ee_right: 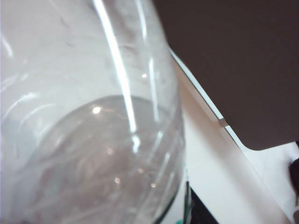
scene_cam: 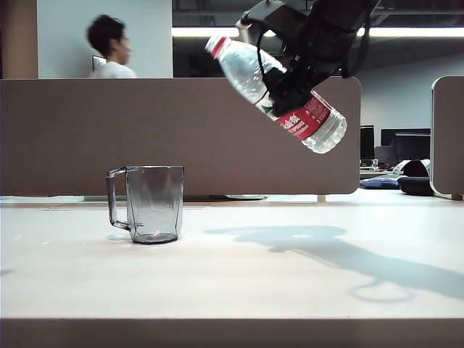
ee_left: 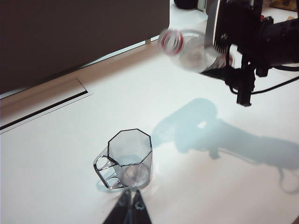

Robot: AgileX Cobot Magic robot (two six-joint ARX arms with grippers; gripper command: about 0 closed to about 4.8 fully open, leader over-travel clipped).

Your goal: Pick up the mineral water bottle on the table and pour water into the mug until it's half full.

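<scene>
Pickup done: right end effector [scene_cam: 290, 93] clamps the tilted mineral water bottle [scene_cam: 254, 72] aloft; the mug [scene_cam: 154, 204] below stands empty; left end effector [ee_left: 129, 203], fingertips together, holds nothing.

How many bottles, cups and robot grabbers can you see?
Clear plastic bottle with red-and-white label, held tilted in the air: 1
Smoky-grey see-through mug with a handle on the white table: 1
Robot grippers, right and left: 2
Total: 4
</scene>
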